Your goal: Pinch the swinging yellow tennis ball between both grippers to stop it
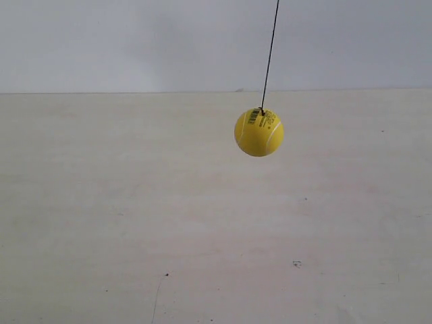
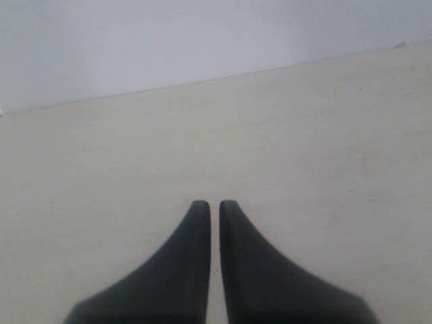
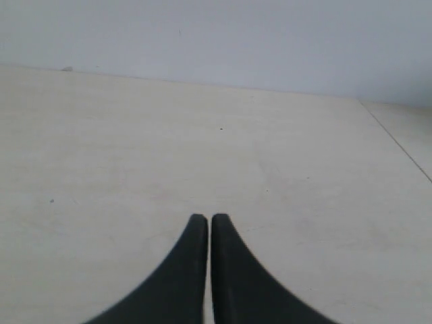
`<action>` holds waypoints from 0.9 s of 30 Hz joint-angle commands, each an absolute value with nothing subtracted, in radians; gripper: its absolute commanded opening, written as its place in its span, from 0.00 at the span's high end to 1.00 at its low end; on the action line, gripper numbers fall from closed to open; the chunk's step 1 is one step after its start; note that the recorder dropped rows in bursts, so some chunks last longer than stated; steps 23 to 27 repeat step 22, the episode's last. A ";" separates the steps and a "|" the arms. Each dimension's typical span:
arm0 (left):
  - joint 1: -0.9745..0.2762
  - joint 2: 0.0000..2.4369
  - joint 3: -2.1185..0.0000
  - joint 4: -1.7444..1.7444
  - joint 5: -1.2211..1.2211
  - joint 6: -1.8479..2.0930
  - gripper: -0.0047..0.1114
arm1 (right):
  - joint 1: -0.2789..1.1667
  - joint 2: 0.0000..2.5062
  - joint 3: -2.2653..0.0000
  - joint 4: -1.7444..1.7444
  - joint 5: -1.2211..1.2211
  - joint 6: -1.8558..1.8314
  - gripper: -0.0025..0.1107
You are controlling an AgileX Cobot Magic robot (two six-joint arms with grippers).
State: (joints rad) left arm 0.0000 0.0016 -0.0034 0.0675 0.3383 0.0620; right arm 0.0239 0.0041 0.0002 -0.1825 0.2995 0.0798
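The yellow tennis ball (image 1: 259, 132) hangs in the air on a thin dark string (image 1: 270, 50), right of the exterior view's middle, with black print and a barcode near its top. The string slants slightly. No arm shows in the exterior view. My left gripper (image 2: 214, 204) is shut with nothing in it, its black pointed jaws side by side over the pale table. In the right wrist view my right gripper (image 3: 208, 217) is likewise shut and holds nothing. Neither wrist view shows the ball.
A pale wooden tabletop (image 1: 135, 223) runs back to a white wall (image 1: 101, 40). A seam or table edge (image 3: 398, 145) crosses one corner of the right wrist view. Small dark specks mark the surface.
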 commanded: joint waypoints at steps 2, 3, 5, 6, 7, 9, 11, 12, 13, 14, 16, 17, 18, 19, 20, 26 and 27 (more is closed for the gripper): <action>0.002 0.000 0.000 0.067 0.310 0.054 0.92 | 0.020 0.000 0.000 -0.188 0.299 0.078 0.98; 0.002 0.000 0.000 0.067 0.310 0.054 0.92 | 0.020 0.000 0.000 -0.188 0.299 0.078 0.98; 0.002 0.000 0.000 0.067 0.310 0.054 0.92 | 0.020 0.000 0.000 -0.188 0.302 0.077 0.98; 0.002 0.000 0.000 0.067 0.310 0.054 0.92 | 0.020 0.000 0.000 -0.188 0.308 0.077 0.98; 0.002 0.000 0.000 0.067 0.310 0.054 0.92 | 0.020 0.000 0.000 -0.188 0.317 0.077 0.98; 0.002 0.000 0.000 0.067 0.310 0.054 0.92 | 0.020 0.000 0.000 -0.188 0.321 0.077 0.98; 0.002 0.000 0.000 0.067 0.310 0.054 0.92 | 0.020 0.000 0.000 -0.188 0.321 0.077 0.98; 0.002 0.000 0.000 0.067 0.310 0.054 0.92 | 0.020 0.000 0.000 -0.188 0.321 0.077 0.98; 0.002 0.000 0.000 0.067 0.310 0.054 0.92 | 0.020 0.000 0.000 -0.188 0.321 0.077 0.98; 0.002 0.000 0.000 0.067 0.310 0.054 0.92 | 0.020 0.000 0.000 -0.188 0.321 0.077 0.98; 0.002 0.000 0.000 0.067 0.310 0.054 0.92 | 0.020 0.000 0.000 -0.188 0.321 0.077 0.98; 0.002 0.000 0.000 0.067 0.310 0.054 0.92 | 0.020 0.000 0.000 -0.188 0.321 0.077 0.98; 0.002 0.000 0.000 0.067 0.310 0.054 0.92 | 0.020 0.000 0.000 -0.188 0.321 0.077 0.98; 0.002 0.000 0.000 0.067 0.310 0.054 0.92 | 0.020 0.000 0.000 -0.188 0.321 0.077 0.98; 0.002 0.000 0.000 0.067 0.310 0.054 0.92 | 0.020 0.000 0.000 -0.188 0.321 0.077 0.98; 0.002 0.000 0.000 0.067 0.310 0.054 0.92 | 0.020 0.000 0.000 -0.188 0.321 0.077 0.98; 0.002 0.000 0.000 0.067 0.310 0.054 0.92 | 0.020 0.000 0.000 -0.188 0.321 0.077 0.98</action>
